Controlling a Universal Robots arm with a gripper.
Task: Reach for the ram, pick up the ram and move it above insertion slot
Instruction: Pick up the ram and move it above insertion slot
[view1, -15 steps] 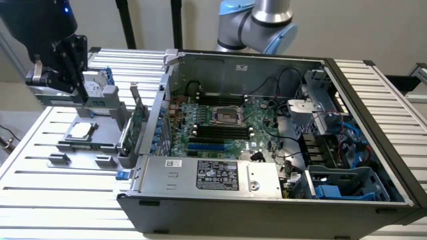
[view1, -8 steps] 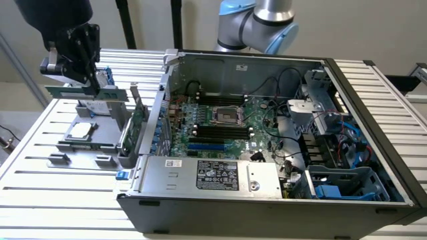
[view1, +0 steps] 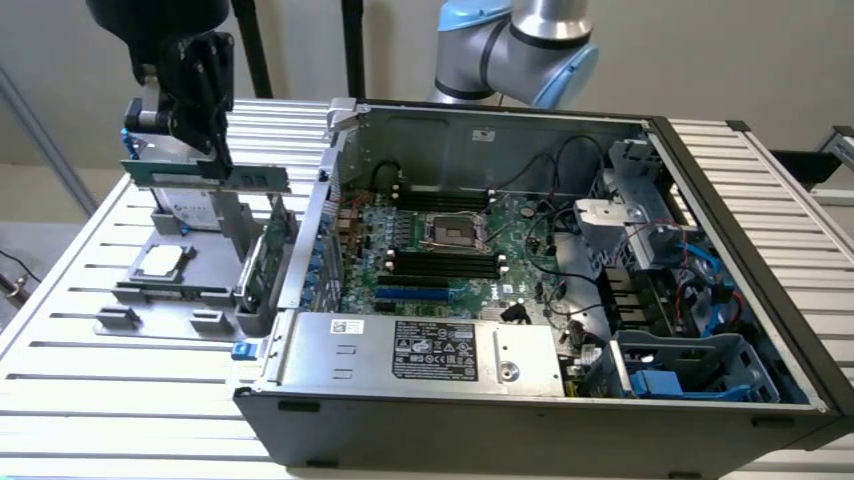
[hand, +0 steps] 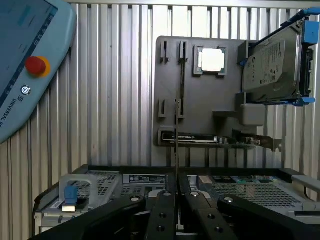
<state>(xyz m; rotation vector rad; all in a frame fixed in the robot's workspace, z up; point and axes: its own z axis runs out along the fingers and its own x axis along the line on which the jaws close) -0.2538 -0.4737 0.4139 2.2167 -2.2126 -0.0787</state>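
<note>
In the exterior view we see the gripper (view1: 214, 150) raised above the grey parts holder (view1: 167, 300) at nine o'clock of the open computer case (view1: 561, 400), its fingers pinching the ram (view1: 207, 177), which hangs level in the air, clear of the holder. In the wrist view we look along the fingers (hand: 165, 212) pressed onto the ram's thin edge (hand: 176, 150); beyond lie the holder (hand: 200, 115), a processor (hand: 212, 60) and a hard drive (hand: 275, 65) on the tabletop (hand: 115, 90).
</note>
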